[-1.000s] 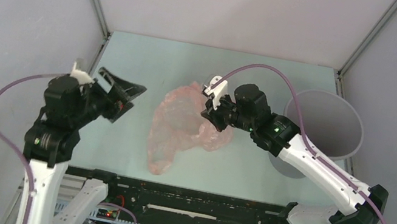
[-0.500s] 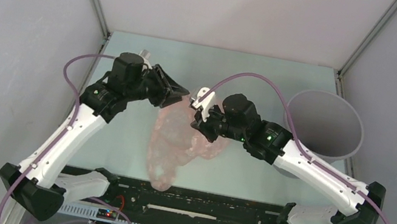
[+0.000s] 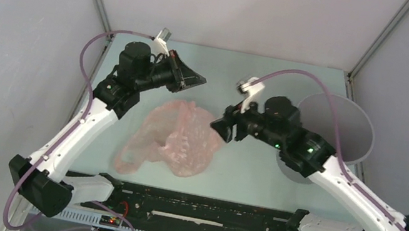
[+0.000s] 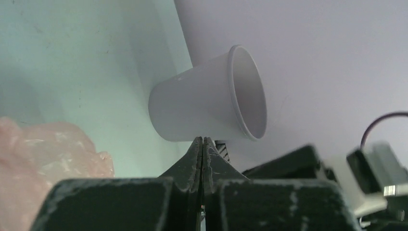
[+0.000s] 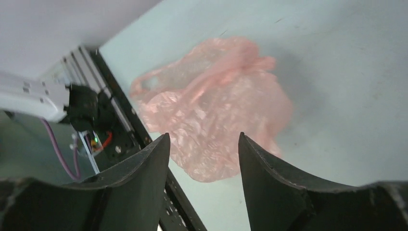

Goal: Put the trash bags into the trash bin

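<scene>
While the left end effector (image 4: 202, 140) sits pinched together, the right end effector (image 5: 203, 139) gaping: crumpled translucent pink trash bag (image 3: 181, 144).

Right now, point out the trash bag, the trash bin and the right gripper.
trash bag (image 3: 181, 143), top view, crumpled middle.
trash bin (image 3: 353, 130), top view, inner wall.
right gripper (image 5: 203, 142), right wrist view, between its fingers.

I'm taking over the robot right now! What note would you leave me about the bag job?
Left end effector: shut, holding nothing.
Right end effector: open, empty, by the pink bag.
Bag: lying loose on the table, left of the grey bin.
Done: bag not in the bin yet.
Left: grab the bag, drop it into the bin.
</scene>
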Controlling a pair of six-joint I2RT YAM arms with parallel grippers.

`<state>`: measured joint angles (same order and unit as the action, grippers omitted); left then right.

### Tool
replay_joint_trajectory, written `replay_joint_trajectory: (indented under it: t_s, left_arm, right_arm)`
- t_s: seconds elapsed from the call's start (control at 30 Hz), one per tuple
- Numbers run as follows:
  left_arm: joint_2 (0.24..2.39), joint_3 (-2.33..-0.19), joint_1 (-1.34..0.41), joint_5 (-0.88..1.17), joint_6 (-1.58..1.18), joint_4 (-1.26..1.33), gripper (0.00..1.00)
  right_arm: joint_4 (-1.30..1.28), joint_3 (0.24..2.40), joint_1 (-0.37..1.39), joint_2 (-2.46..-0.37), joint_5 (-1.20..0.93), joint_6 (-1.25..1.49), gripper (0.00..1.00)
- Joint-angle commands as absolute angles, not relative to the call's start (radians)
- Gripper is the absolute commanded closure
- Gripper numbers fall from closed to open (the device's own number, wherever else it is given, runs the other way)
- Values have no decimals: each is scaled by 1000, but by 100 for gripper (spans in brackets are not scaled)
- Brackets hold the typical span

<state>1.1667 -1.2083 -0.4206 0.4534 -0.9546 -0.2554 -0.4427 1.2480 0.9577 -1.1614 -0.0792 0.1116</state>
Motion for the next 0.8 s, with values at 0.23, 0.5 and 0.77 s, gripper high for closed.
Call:
replay_joint_trajectory:
  t_s: [0.23, 0.5, 0.77]
  left_arm:
    - [1050, -1247, -456, 106, -749, -861, 9]
    - [1178, -1211, -456, 23, -651, -911, 5]
    - [1161, -1115, -420, 108, -593, -731, 59]
  right_arm:
    - [-468, 1238, 792, -1163, -193, 442, 35]
    - [-470, 1238, 765, -1217, -263, 473, 34]
    - [-493, 1238, 749, -1208, -285, 497, 35]
